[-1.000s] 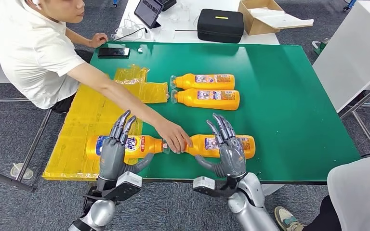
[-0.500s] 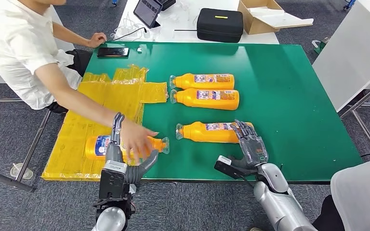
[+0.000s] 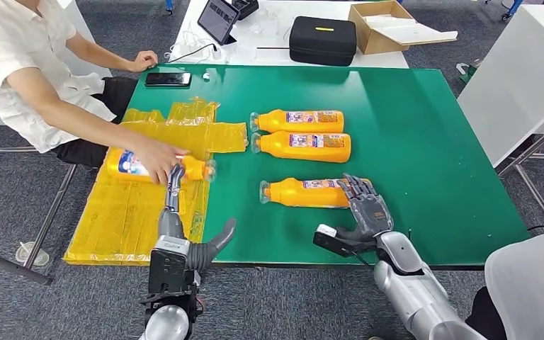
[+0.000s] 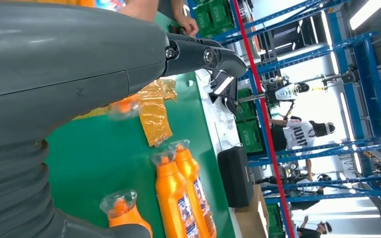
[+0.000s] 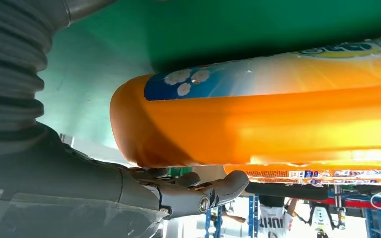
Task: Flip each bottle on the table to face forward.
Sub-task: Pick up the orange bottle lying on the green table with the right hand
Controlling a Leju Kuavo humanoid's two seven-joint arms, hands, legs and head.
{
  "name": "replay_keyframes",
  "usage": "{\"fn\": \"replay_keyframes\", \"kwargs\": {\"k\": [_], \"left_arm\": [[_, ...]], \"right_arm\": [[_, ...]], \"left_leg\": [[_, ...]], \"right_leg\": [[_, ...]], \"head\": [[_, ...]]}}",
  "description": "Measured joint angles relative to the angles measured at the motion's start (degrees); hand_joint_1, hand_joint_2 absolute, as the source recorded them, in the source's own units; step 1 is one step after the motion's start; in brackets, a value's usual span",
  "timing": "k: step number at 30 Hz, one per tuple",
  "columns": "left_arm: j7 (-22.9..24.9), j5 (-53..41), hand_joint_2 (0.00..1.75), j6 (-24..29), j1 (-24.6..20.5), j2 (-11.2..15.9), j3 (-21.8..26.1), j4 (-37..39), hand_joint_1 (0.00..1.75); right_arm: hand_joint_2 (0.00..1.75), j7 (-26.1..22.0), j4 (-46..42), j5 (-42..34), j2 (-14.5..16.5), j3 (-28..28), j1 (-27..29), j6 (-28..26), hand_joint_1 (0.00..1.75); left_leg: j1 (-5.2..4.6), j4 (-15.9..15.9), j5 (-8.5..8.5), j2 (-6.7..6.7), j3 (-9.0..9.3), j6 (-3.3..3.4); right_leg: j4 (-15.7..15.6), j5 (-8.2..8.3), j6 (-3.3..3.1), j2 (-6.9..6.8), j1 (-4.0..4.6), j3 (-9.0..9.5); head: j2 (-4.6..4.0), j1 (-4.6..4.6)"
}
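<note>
While a person (image 3: 35,64) in a white shirt leans in from the far left, the green table (image 3: 411,142) carries most of the scene, with grey carpet around it and blue racking behind in the left wrist view. A white table (image 3: 276,32) beyond it holds a black case (image 3: 322,39), a cardboard box (image 3: 389,25) and a tablet (image 3: 218,18). Yellow sheeting (image 3: 124,205) drapes over the table's left edge. A phone (image 3: 167,78) lies at the far left corner.

Three orange bottles lie on their sides on the green, caps to the left: the far bottle (image 3: 299,120) and the middle bottle (image 3: 303,146) just beside each other, the near bottle (image 3: 308,193) apart from them. The right hand (image 3: 365,209) is open at the near bottle's base, fingers nearly straight over it (the right wrist view shows the thumb off to the side, clear of it).

A fourth bottle (image 3: 142,165) lies over the sheeting in the person's hand (image 3: 157,157), which stands just beyond the left hand's fingertips. The left hand (image 3: 184,227) holds nothing, fingers straight and thumb spread out to the side.
</note>
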Motion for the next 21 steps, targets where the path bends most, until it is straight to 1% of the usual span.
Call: {"fn": "replay_keyframes", "kwargs": {"k": [5,9,12,18,21], "left_arm": [[0.0,-0.1,1.75,0.0,0.0,-0.3,0.0,0.0,0.0],[0.0,-0.5,1.75,0.1,0.0,-0.3,-0.1,-0.4,0.0],[0.0,-1.1,1.75,0.1,0.0,-0.4,-0.1,-0.9,0.0],[0.0,-1.7,1.75,0.1,0.1,-0.5,-0.1,-1.4,0.0],[0.0,-2.0,1.75,0.3,0.1,-0.5,-0.1,-1.4,0.0]], "right_arm": [[1.75,1.4,1.0,2.6,-0.5,1.7,-1.2,-1.5,0.0],[1.75,1.6,1.0,5.0,-0.5,3.3,-1.4,-3.8,0.0],[1.75,1.7,-0.3,6.6,-0.5,4.8,-1.0,-5.2,0.0],[1.75,2.2,-3.4,7.7,-0.4,6.9,0.2,-5.8,0.0],[1.75,2.4,-4.9,8.9,-0.4,7.7,1.0,-7.2,0.0]], "left_leg": [[0.0,0.0,0.05,0.0,0.02,-0.01],[0.0,0.0,0.05,0.0,0.0,-0.01],[0.0,0.0,0.04,0.01,-0.01,-0.01],[0.01,0.0,0.04,0.0,-0.1,-0.01],[0.01,0.0,0.04,-0.01,-0.2,-0.01]], "right_leg": [[0.0,0.02,0.02,0.0,0.0,0.03],[0.0,0.03,0.02,0.0,0.0,0.03],[0.0,0.03,0.02,0.0,0.0,0.02],[0.0,0.02,0.02,0.0,0.01,-0.07],[0.0,0.01,0.02,0.0,0.01,-0.15]], "head": [[-0.01,0.0],[0.0,0.0],[0.0,0.0],[0.0,-0.01],[-0.01,-0.01]]}}
